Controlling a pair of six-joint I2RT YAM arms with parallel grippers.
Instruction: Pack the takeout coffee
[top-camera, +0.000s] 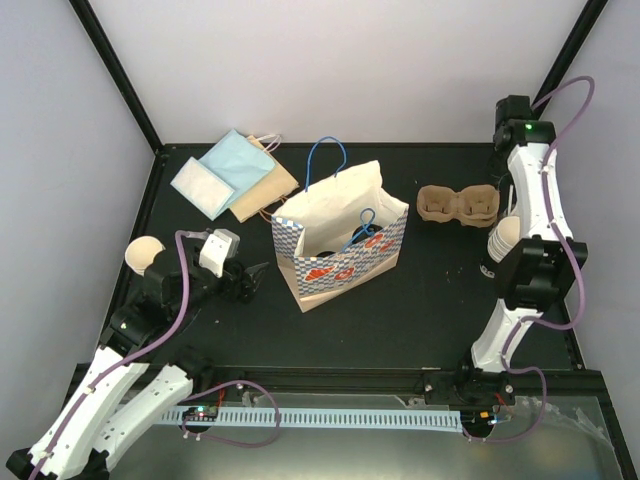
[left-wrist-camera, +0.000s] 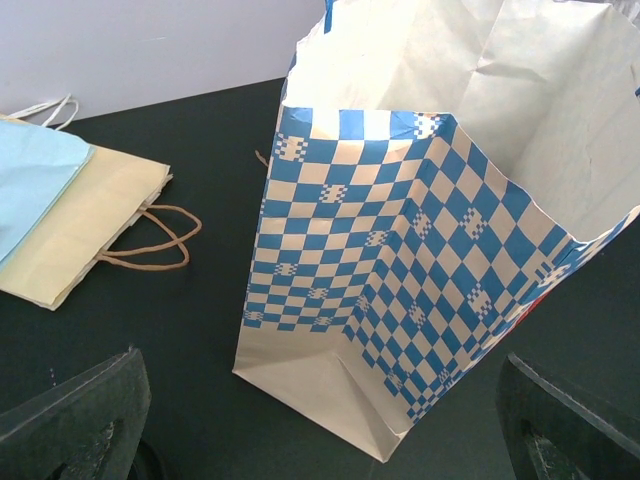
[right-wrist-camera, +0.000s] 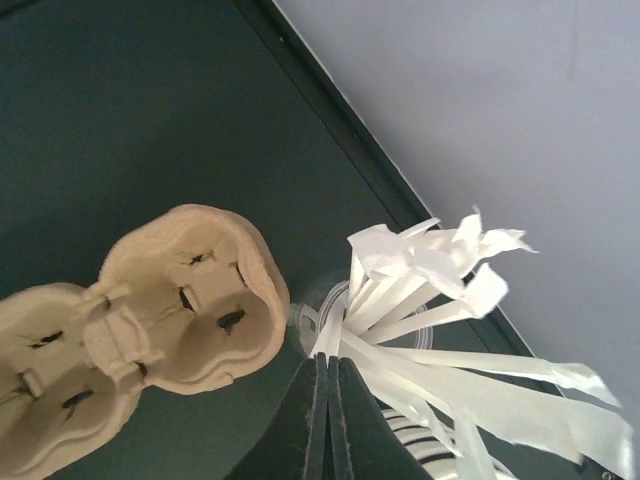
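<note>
The brown pulp cup tray (top-camera: 457, 204) lies at the back right with both holes bare; the right wrist view shows it as well (right-wrist-camera: 150, 340). One cream-tan cup (top-camera: 144, 253) rests by the left arm. A pale cup (top-camera: 506, 236) shows partly behind the right arm. My right gripper (right-wrist-camera: 331, 362) is shut just right of the tray, its tips against the white stir sticks (right-wrist-camera: 430, 300); I cannot tell whether one is pinched. My left gripper (left-wrist-camera: 320, 440) stands wide open, facing the base of the blue-checked bag (left-wrist-camera: 400, 270). Black lids are in view inside the bag.
The checked bag (top-camera: 340, 242) stands open mid-table, leaning. Flat light-blue and tan bags (top-camera: 235, 178) lie at the back left, with a tan bag (left-wrist-camera: 90, 230) and its loop handles left of my left gripper. The sticks sit in a clear cup. Walls close the back and sides.
</note>
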